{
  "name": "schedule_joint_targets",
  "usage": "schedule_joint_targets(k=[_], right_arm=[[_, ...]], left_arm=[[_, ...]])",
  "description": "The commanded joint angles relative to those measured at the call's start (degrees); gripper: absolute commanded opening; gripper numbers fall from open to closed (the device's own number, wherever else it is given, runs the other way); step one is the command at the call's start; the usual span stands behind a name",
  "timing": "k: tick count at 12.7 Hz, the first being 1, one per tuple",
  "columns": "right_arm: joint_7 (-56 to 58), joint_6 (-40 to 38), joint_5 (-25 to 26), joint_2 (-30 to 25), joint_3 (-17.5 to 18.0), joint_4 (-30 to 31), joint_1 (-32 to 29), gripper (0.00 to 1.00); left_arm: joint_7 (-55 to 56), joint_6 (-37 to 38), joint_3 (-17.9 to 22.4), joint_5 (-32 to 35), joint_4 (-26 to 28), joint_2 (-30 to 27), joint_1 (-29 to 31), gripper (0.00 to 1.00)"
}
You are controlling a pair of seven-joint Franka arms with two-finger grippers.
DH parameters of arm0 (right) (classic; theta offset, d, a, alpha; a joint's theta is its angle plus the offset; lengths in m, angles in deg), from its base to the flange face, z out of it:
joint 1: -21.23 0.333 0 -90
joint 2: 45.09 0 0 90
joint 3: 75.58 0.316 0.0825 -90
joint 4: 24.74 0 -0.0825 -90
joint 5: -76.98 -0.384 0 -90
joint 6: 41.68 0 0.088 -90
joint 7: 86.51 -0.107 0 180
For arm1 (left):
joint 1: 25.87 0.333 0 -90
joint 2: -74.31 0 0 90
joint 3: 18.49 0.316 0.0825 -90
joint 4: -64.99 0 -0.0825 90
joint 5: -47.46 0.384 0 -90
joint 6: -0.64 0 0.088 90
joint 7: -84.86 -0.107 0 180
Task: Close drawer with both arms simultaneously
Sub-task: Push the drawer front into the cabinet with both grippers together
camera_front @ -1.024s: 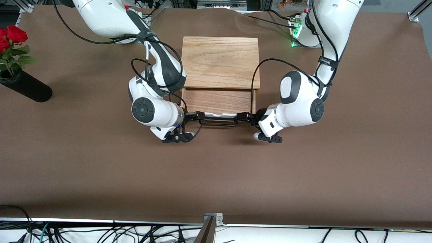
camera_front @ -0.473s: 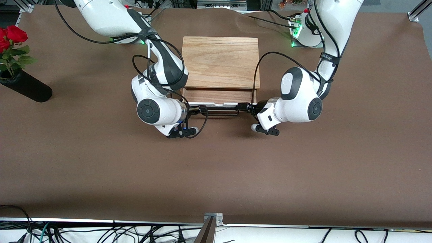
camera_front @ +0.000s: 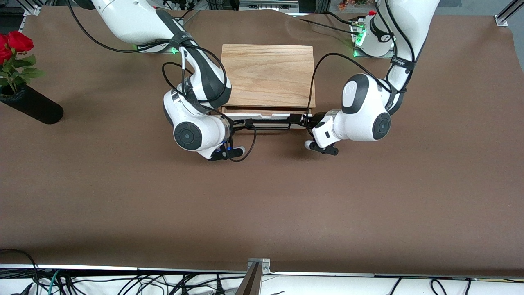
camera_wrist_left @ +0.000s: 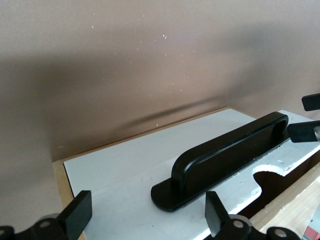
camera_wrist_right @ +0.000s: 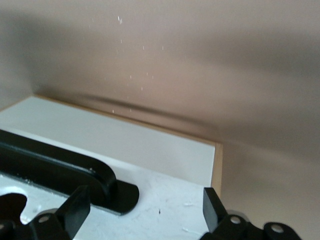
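Observation:
The drawer point(camera_front: 268, 117) is pushed almost fully into its wooden box point(camera_front: 268, 73); only a thin strip of its tray shows under the box's top. Its black bar handle point(camera_front: 268, 125) faces the front camera. My left gripper point(camera_front: 297, 119) is open at the drawer front's end toward the left arm. In the left wrist view the gripper point(camera_wrist_left: 147, 215) has its fingers point(camera_wrist_left: 80, 212) spread over the white panel point(camera_wrist_left: 125, 170) and the handle's foot point(camera_wrist_left: 225, 155). My right gripper point(camera_front: 241, 123) is open at the other end, likewise spread point(camera_wrist_right: 145, 207) over the panel point(camera_wrist_right: 165, 155) beside the handle point(camera_wrist_right: 60, 170).
A black vase point(camera_front: 32, 105) with red roses point(camera_front: 14, 43) lies at the right arm's end of the table. The brown table surface point(camera_front: 262, 205) stretches wide between the drawer and the front edge. Cables hang below that edge.
Both grippers have moved toward the box together, and the drawer has slid in from about half open to almost shut.

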Motion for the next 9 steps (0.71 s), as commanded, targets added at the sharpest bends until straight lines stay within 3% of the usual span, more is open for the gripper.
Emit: schedule_joint_targets(k=[1,4,7,9], right_arm=[[-0.1,-3.9,-1.4,0.2,0.4,-0.3,-0.3,1.0],[0.1,-6.6,-1.7,0.5,0.6,0.1,-0.3,1.0],[0.2,-7.9,-6.3,1.3,0.7,0.5,-0.4,1.0],[0.5,-8.9,-6.4,1.4,0.7,0.5,-0.3,1.0]], left_arm=[[-1.1,1.8,0.2,2.8,3.0,-3.2,-0.3,1.0],[-1.1,2.5,0.1,3.0,4.2,-3.9,-0.3,1.0],[-1.3,2.5,0.1,3.0,4.8,-4.0,-0.3,1.0],[-1.5,2.5,0.0,3.1,5.2,-4.1,-0.3,1.0]])
